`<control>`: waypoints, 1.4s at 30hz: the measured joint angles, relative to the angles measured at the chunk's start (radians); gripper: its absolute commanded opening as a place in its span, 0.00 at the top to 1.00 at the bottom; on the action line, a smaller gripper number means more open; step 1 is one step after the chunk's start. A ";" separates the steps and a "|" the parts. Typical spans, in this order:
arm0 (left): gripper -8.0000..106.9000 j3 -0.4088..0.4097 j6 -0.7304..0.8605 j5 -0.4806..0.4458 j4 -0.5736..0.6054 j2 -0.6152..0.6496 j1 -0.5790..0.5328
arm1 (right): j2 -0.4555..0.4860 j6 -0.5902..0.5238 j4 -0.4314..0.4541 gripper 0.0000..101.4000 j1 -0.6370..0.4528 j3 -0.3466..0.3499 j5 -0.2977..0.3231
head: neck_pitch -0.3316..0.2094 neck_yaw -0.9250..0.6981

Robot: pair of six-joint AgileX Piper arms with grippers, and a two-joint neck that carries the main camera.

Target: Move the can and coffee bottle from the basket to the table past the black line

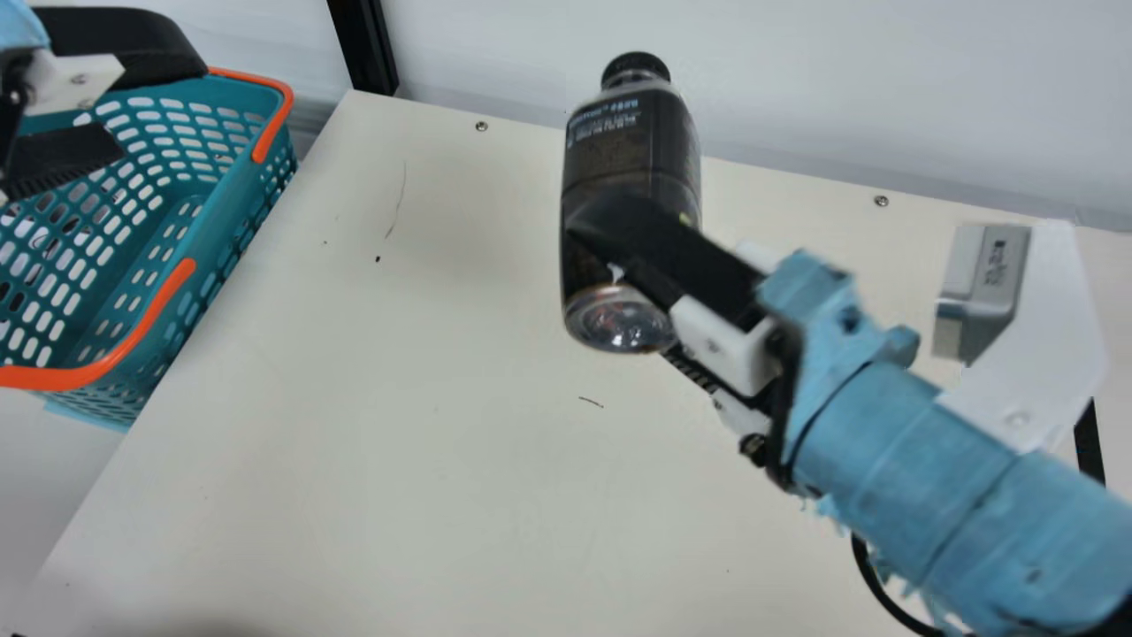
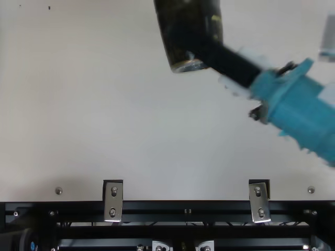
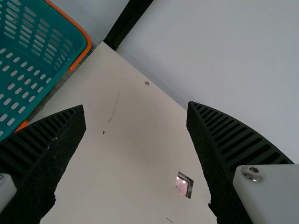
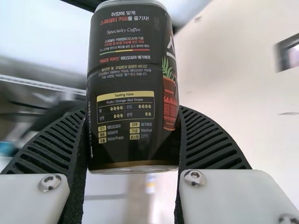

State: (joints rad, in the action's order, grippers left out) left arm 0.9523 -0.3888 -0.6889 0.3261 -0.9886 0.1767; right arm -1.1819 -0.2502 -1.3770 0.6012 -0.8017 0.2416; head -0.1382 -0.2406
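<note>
The coffee bottle (image 1: 630, 159), dark with a black cap, is held up above the table (image 1: 354, 398) by my right gripper (image 1: 632, 265), shut around its lower part. Its clear base faces the main camera. In the top view the bottle (image 2: 191, 21) crosses the upper edge. The right wrist view shows the printed bottle (image 4: 133, 93) between both fingers of the gripper (image 4: 133, 116). My left gripper (image 1: 110, 106) stands open over the teal basket (image 1: 239, 177); in its wrist view the gripper (image 3: 135, 109) has nothing between its widely parted fingers.
The basket, with orange handles, stands beside the table's left edge. A small shiny square with a black border (image 3: 184, 185) is on the table. A short dark curved mark (image 1: 591, 402) and a thin scratch (image 1: 398, 199) lie on the surface. A pale wall rises behind.
</note>
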 measured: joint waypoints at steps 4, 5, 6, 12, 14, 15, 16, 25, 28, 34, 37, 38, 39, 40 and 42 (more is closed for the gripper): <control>0.15 0.000 0.000 0.000 0.000 0.000 0.000 | -0.018 0.018 0.132 1.00 0.068 0.026 -0.136 | 0.000 0.000; 0.15 0.000 0.000 0.000 0.000 0.000 0.000 | -0.017 0.018 0.144 1.00 0.069 0.026 -0.169 | 0.000 0.010; 0.15 0.000 0.000 0.000 0.000 0.000 0.000 | -0.017 0.018 0.155 1.00 0.069 0.026 -0.189 | 0.000 0.000; 0.15 0.000 0.000 0.000 0.000 0.000 0.000 | -0.017 0.018 0.155 1.00 0.069 0.026 -0.202 | 0.000 0.010; 0.15 0.000 0.000 0.000 0.000 0.000 0.000 | -0.020 0.026 0.165 1.00 0.070 0.026 -0.202 | 0.005 0.000; 0.15 0.000 0.000 0.000 0.000 0.000 0.000 | -0.022 0.025 0.173 1.00 0.073 0.026 -0.210 | 0.000 0.010; 0.15 0.000 0.000 0.000 0.000 0.000 0.000 | -0.025 0.017 0.187 1.00 0.079 0.027 -0.217 | 0.000 0.000; 0.15 0.000 0.000 0.000 0.000 0.000 0.000 | -0.028 -0.021 0.305 1.00 0.202 0.062 -0.399 | 0.000 0.000; 0.15 0.000 0.000 0.000 0.000 0.000 0.000 | -0.040 0.003 0.350 1.00 0.252 0.082 -0.475 | 0.000 0.000; 0.15 0.000 0.000 0.000 0.000 0.000 0.000 | -0.088 0.045 0.446 1.00 0.306 0.122 -0.597 | 0.000 0.000; 0.15 0.000 0.000 0.000 0.000 0.000 0.000 | -0.119 0.049 0.479 1.00 0.307 0.132 -0.630 | 0.000 0.000; 0.15 0.000 0.000 0.000 0.000 0.000 0.000 | -0.132 0.050 0.492 1.00 0.304 0.132 -0.638 | 0.000 0.010; 0.15 0.000 0.000 0.000 0.000 0.000 0.000 | -0.140 0.048 0.501 1.00 0.302 0.132 -0.641 | 0.000 0.000; 0.15 0.000 0.000 0.000 0.000 0.000 0.000 | -0.156 0.048 0.507 1.00 0.293 0.132 -0.645 | 0.005 0.000; 0.15 0.000 0.000 0.000 0.000 0.000 0.000 | -0.175 0.044 0.519 1.00 0.282 0.128 -0.646 | 0.000 0.000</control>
State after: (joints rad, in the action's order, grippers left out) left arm 0.9523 -0.3888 -0.6889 0.3261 -0.9886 0.1767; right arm -1.3574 -0.2065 -0.8580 0.8828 -0.6734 -0.4047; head -0.1382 -0.2406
